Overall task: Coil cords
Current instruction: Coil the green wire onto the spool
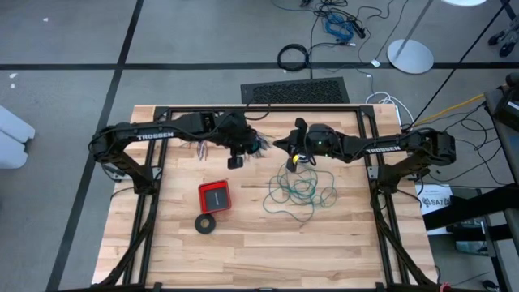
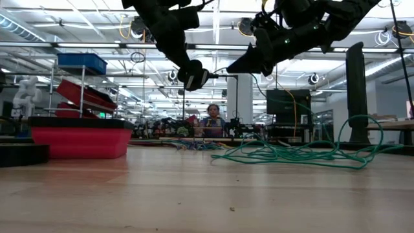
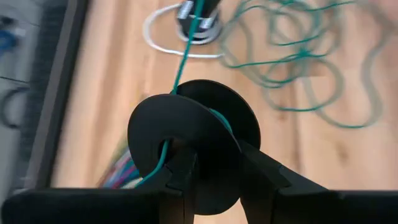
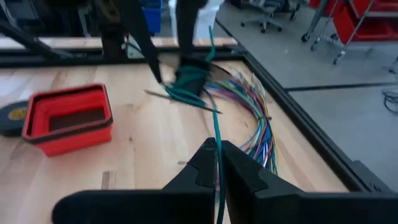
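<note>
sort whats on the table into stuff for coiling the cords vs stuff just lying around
For the job:
- green wire
- black spool in left gripper
- right gripper, pinching the wire

Lying about:
- red tray
- black tape ring
- coloured wire bundle

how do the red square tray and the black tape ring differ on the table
The red square tray is a boxy container with raised walls and a dark inside; the black tape ring is round, flat and lower. The tray lies nearer the arms, the ring nearer the table's front edge. Both rest on the wooden table, left of the loose teal-green wire, untouched.
</note>
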Available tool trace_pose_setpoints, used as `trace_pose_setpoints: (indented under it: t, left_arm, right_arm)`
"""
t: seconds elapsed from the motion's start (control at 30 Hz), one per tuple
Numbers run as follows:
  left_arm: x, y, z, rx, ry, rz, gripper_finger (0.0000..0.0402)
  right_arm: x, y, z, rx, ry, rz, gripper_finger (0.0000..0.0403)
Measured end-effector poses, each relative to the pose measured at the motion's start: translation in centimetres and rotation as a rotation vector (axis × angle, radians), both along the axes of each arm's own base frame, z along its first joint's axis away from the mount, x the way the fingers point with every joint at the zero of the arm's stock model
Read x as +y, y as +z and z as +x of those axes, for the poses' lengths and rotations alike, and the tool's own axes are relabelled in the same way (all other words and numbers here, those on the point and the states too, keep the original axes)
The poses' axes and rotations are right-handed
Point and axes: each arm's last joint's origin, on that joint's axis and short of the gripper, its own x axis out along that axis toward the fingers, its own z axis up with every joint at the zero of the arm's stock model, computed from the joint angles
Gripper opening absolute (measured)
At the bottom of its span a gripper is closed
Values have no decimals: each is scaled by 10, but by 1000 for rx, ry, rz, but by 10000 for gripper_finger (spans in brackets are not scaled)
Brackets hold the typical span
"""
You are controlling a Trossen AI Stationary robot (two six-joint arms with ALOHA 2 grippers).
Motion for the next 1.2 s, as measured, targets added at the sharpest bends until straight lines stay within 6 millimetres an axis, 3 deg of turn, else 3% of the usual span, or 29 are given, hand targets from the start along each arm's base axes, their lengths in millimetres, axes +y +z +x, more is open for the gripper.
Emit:
trace_pose_setpoints:
  t: [0.2,0.57,0.9,1.2]
  left_arm:
    - [2,3,3,-17,75,135,98]
    - [7,16,14,-176,152,233,97]
    - [9,29,22,-341,179,253,97]
    - [7,41,29,-521,140,97,76]
  right_arm:
    - [0,9,2,-98,2,6,9]
    - [12,23,7,-244,39,-9,9]
    - [15,26,8,-282,52,-15,9]
    - [17,26,8,-271,58,-54,9]
